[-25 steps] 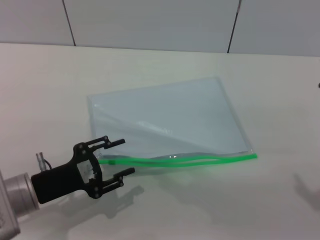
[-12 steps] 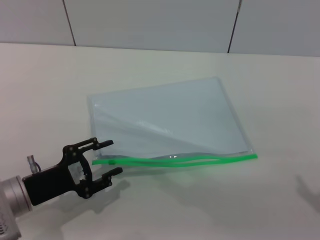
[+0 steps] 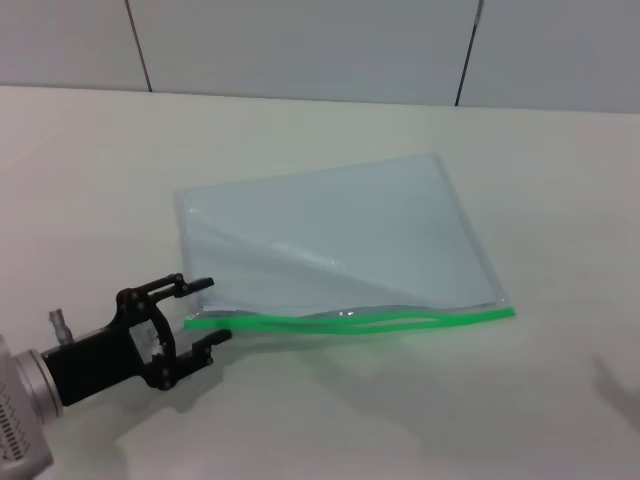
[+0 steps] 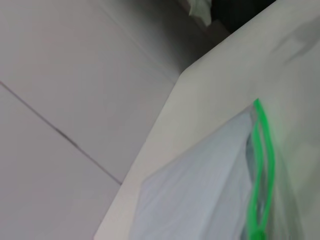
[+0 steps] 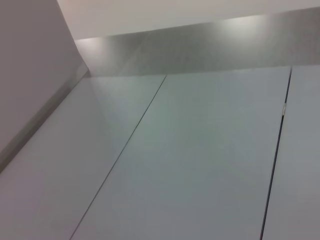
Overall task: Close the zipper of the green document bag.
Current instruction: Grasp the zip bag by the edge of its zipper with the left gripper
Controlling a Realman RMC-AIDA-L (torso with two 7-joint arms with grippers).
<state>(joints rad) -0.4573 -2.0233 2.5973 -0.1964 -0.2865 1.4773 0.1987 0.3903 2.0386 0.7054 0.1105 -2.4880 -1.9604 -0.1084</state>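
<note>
Where the white table (image 3: 330, 420) fills the head view, lies flat across the centre of the frame: the green document bag (image 3: 330, 235), a translucent pale blue-grey pouch turned at a slant, one corner toward the upper right. Along its lower edge runs the zipper (image 3: 350, 320), a bright green strip from lower left of centre to the right of centre, wavy in the middle with its two green lines parted there (so seemingly not sealed along that stretch). Slider tab too small to pick out in the head view. At the lower left of the frame sits the left gripper (image 3: 203, 312), black, fingers spread wide with nothing between them, tips bracketing the left end of the green strip; contact cannot be told. In the left wrist view, same pouch at lower right of the frame, green strip doubled along its edge. Right gripper out of sight; its wrist view shows only grey wall panels (image 5: 200, 160).
</note>
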